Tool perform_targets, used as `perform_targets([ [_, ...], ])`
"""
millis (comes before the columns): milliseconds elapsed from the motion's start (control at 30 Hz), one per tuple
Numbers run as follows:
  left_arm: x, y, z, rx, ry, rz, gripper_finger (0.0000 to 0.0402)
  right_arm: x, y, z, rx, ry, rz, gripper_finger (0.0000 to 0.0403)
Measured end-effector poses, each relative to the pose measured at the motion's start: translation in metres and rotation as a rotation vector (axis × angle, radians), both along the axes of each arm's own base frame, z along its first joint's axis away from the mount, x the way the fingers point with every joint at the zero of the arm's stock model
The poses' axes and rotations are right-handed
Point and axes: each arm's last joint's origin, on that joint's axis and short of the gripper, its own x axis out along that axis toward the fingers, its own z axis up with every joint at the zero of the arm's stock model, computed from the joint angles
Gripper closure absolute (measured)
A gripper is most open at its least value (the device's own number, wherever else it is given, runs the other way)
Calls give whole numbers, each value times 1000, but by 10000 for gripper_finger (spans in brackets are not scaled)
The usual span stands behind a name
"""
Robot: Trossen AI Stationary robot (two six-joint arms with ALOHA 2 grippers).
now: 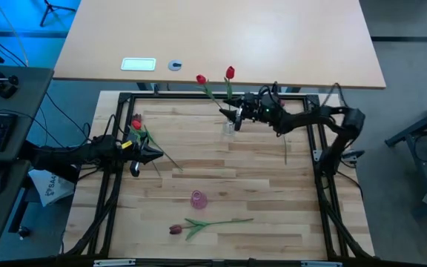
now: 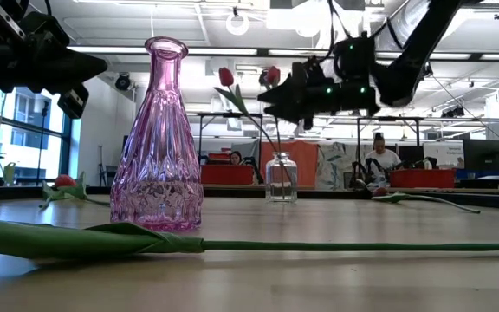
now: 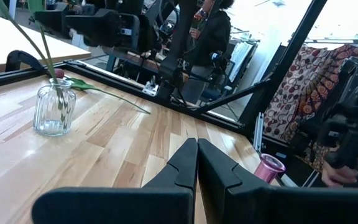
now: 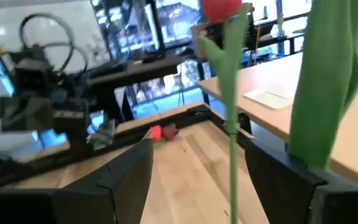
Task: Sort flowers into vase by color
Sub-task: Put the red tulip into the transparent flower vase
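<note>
A clear glass vase [image 1: 230, 126] [image 2: 281, 178] stands near the far edge with two red tulips [image 1: 230, 72] [image 2: 225, 76] in it. My right gripper [image 1: 236, 117] [image 4: 207, 180] hovers open just above the vase. One thin stem [image 4: 231, 124] rises between its fingers. The pink vase [image 1: 198, 199] [image 2: 157, 139] stands empty near the front. A maroon tulip [image 1: 176, 230] lies flat in front of it. A red [image 1: 136, 126] and a maroon tulip lie at the left, by my shut left gripper [image 1: 136, 157] [image 3: 196, 163]. Another maroon tulip [image 2: 379, 192] lies at the right. My right gripper is open around the stems above the clear vase. A broad green leaf [image 4: 325, 81] stands close against one finger [image 4: 284, 168]; I cannot tell whether it touches. The thin stem stands free in the gap.
A dark metal frame [image 1: 199, 96] borders the wooden table top. Bare wood lies between the two vases and in the table's middle. A second table with a card [image 1: 138, 64] stands beyond the far edge. People sit in the room behind.
</note>
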Motion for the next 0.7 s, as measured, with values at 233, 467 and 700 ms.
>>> perform_targets([
  [233,0,0,0,0,0,0,401,-22,16,33,-15,140,130,151],
  [467,0,0,0,0,0,0,402,-52,49,51,144,306,399,151],
  [700,0,0,0,0,1,0,402,-50,105,49,346,407,768,151],
])
